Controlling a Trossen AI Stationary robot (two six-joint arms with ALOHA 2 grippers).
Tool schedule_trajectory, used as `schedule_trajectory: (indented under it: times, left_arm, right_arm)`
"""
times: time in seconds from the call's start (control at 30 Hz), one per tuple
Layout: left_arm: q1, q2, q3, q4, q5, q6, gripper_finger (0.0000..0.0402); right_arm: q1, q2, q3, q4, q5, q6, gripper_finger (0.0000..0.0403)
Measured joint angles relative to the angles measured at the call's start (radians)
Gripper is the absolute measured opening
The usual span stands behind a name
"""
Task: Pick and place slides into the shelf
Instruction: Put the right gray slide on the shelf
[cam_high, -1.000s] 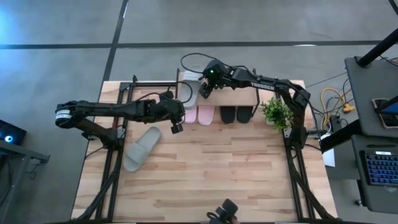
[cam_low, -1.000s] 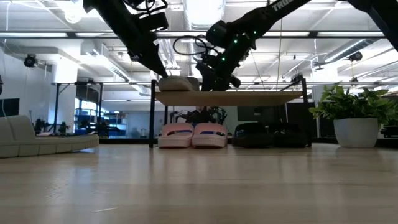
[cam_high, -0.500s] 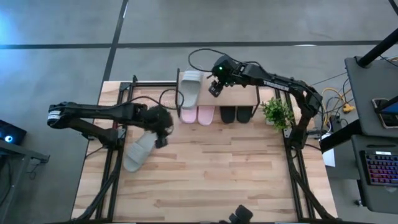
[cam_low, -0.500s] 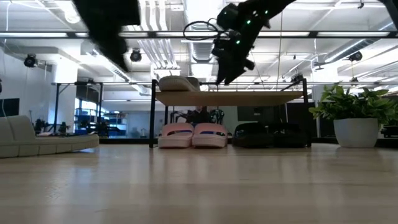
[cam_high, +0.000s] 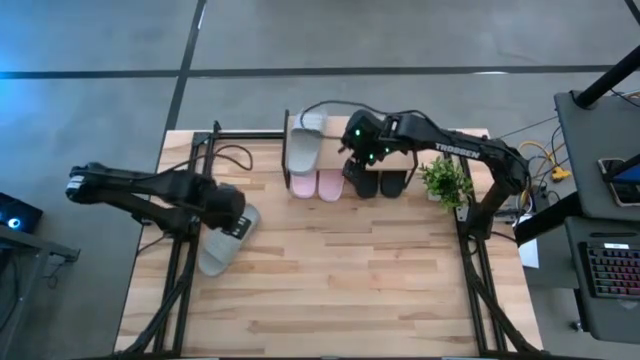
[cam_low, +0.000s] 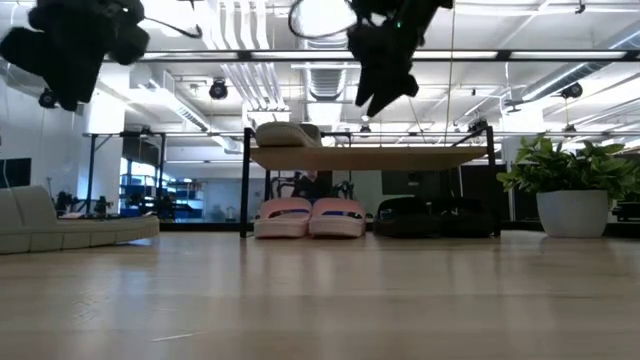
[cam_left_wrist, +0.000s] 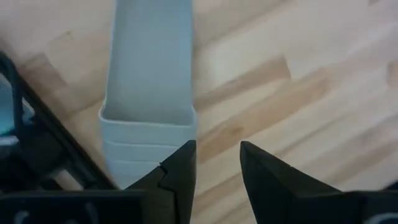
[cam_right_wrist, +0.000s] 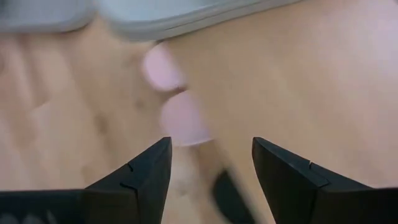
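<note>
Shelf (cam_high: 400, 148) stands at the table's (cam_high: 340, 290) far edge. One grey-green slide (cam_high: 305, 143) lies on its top plank; pink pair (cam_high: 318, 185) and black pair (cam_high: 380, 184) sit beneath. Right gripper (cam_high: 364, 157) hovers above the shelf, fingers apart and empty, pink toes showing beyond them. Left gripper (cam_high: 232, 226) hangs over the second grey-green slide (cam_high: 213, 252) on the table, fingers apart, the sandal just beyond the fingertips.

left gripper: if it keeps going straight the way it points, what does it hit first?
Most likely the grey-green slide on the table. The left gripper is open and empty, pointing down; the slide lies just off one finger, bare wood under the other. Depth is unclear, so it may touch wood first.
</note>
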Motion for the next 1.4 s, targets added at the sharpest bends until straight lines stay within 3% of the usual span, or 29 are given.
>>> schedule_trajectory:
  times: [0.07,0.13,0.23,0.33,0.4,0.47,0.53,0.67,0.73,0.83,1.0,1.17,1.4]
  left_arm:
    - [-0.039,-0.019,-0.001,0.000,-0.018,-0.084,0.0109]
    - [-0.061,-0.028,-0.003,0.007,0.023,-0.027,0.0109]
    - [-0.090,-0.018,-0.004,0.110,0.115,0.364,0.0109]
    - [-0.111,0.010,0.000,0.186,0.135,0.771,0.0109]
    - [-0.093,0.048,0.012,0.199,0.123,0.927,0.0109]
    - [-0.059,0.089,0.009,0.187,0.131,0.972,0.0109]
    - [-0.014,0.127,-0.005,0.152,0.210,1.037,0.0109]
    - [0.113,0.218,-0.048,0.064,0.533,1.199,0.0093]
    - [0.182,0.254,-0.066,0.010,0.580,1.285,0.0074]
    - [0.276,0.292,-0.079,-0.080,0.557,1.481,0.0042]
    - [0.423,0.319,-0.078,-0.093,0.475,1.653,0.0004]
    - [0.520,0.297,-0.087,-0.094,0.484,1.796,0.0006]
    - [0.526,0.238,-0.141,-0.095,0.430,1.936,0.0007]
  right_arm:
    - [0.035,-0.015,0.000,-0.029,-0.001,0.005,0.0215]
    - [0.068,-0.024,0.000,-0.057,-0.001,-0.019,0.0215]
    - [0.113,-0.033,0.000,-0.112,0.003,-0.101,0.0215]
    - [0.153,-0.045,0.000,-0.155,0.000,-0.133,0.0215]
    - [0.175,-0.054,0.000,-0.166,-0.003,-0.121,0.0215]
    - [0.193,-0.063,0.000,-0.172,-0.001,-0.089,0.0215]
    - [0.210,-0.076,0.000,-0.171,0.004,-0.066,0.0215]
    - [0.235,-0.098,0.000,-0.171,0.004,-0.030,0.0215]
    - [0.243,-0.103,0.000,-0.170,0.003,-0.009,0.0215]
    - [0.250,-0.107,0.000,-0.169,0.004,0.026,0.0215]
    - [0.262,-0.102,0.000,-0.169,0.004,0.079,0.0215]
    - [0.275,-0.101,0.000,-0.169,0.004,0.118,0.0215]
    - [0.277,-0.101,0.000,-0.169,0.055,0.153,0.0215]
